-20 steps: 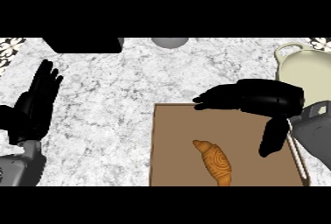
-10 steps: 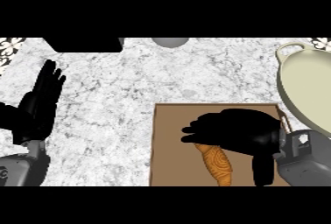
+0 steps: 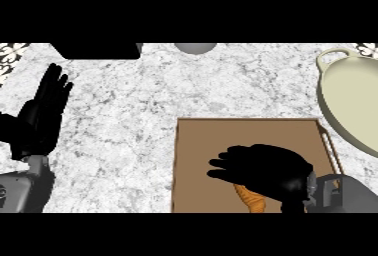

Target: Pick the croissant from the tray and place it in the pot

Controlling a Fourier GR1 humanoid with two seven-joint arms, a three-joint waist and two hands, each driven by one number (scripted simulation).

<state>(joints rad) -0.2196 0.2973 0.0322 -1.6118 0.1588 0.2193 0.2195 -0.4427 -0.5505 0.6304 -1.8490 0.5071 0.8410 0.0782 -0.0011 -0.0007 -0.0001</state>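
The right robot hand (image 3: 266, 169) covers the golden-brown croissant (image 3: 253, 200) on the flat brown tray (image 3: 214, 140), clamped or not I cannot tell; carrying it to the cream round pot (image 3: 354, 100) beside the tray remains.

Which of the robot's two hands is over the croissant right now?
The right hand, over the brown tray and hiding most of the croissant. The left hand rests open, fingers up, by the view's left edge, away from the tray.

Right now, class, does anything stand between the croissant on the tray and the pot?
Nothing visible does. The croissant lies on the tray, partly under the right hand; the pot stands to the tray's right, and only the tray's bare floor and rim lie between them.
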